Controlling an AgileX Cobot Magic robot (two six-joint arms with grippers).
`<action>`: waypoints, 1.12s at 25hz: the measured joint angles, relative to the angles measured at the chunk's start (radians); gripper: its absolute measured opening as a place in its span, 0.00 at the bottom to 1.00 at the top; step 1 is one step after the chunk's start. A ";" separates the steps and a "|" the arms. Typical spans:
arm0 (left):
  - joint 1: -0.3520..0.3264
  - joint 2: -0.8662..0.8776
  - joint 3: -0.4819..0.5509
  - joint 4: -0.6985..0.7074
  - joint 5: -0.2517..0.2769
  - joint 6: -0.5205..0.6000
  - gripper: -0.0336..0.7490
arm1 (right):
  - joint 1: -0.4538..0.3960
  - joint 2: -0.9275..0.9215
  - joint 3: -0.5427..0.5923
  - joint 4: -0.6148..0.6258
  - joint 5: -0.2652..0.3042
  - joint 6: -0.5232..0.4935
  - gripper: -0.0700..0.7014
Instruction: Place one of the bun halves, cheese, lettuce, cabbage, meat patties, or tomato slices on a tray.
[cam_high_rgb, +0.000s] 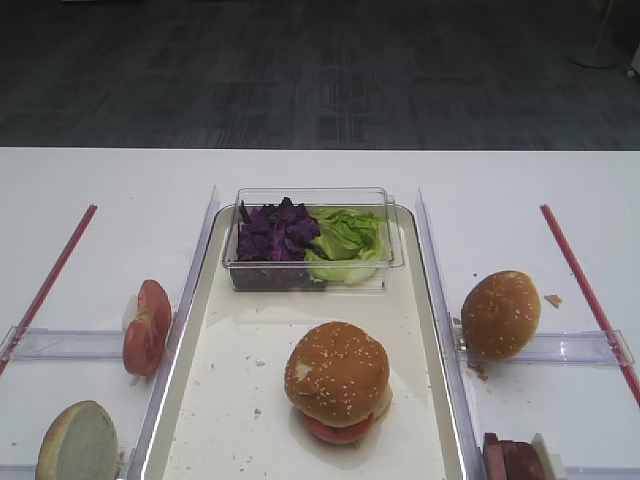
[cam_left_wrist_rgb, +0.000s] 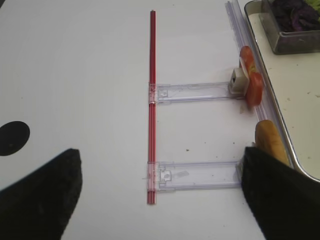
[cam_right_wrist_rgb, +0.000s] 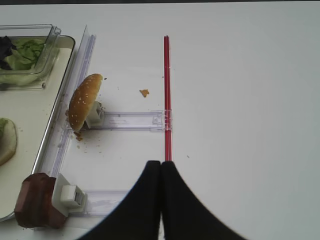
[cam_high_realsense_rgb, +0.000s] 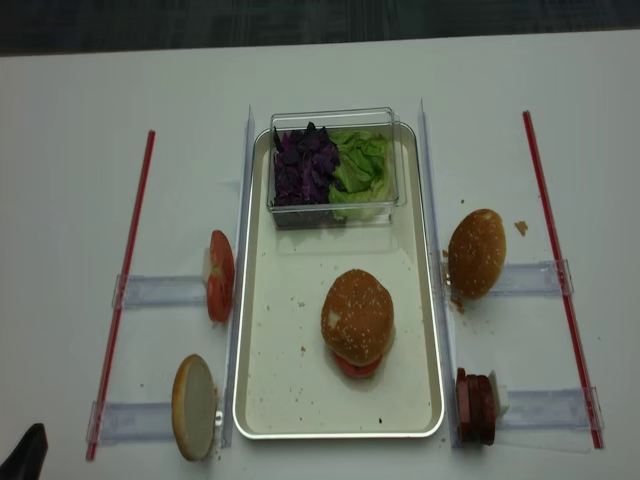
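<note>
In the front overhead view, centre: cream tray (cam_high_rgb: 425, 330) holding a seeded bun top (cam_high_rgb: 338, 372) with a pale patch, stacked on a red tomato layer (cam_high_rgb: 338, 430); clear box (cam_high_rgb: 395, 235) at the tray's far end with purple cabbage (cam_high_rgb: 274, 232) left and lettuce (cam_high_rgb: 346, 243) right. Left of the tray, upright tomato slices (cam_high_rgb: 147, 327); lower left, a cut-face bun half (cam_high_rgb: 77, 442); right, a second seeded bun (cam_high_rgb: 499, 314); lower right, meat patties (cam_high_rgb: 512, 459). In the right wrist view, bottom centre: right gripper (cam_right_wrist_rgb: 161, 170) pressed shut, empty, over a red strip (cam_right_wrist_rgb: 167, 95). In the left wrist view, bottom corners: left gripper (cam_left_wrist_rgb: 160, 185) spread wide, holding nothing, above the white table (cam_left_wrist_rgb: 75, 65). In the top-down view, centre: same bun stack on the tray, nearer its lower end.
</note>
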 joint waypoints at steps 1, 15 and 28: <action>0.000 0.000 0.000 0.000 0.000 0.000 0.81 | 0.000 0.000 0.000 0.000 0.000 0.000 0.14; 0.000 0.000 0.000 0.000 0.000 0.000 0.81 | 0.000 0.000 0.000 0.000 0.000 0.000 0.14; 0.000 0.000 0.000 0.000 0.000 0.000 0.81 | 0.000 0.000 0.000 0.000 0.000 0.000 0.14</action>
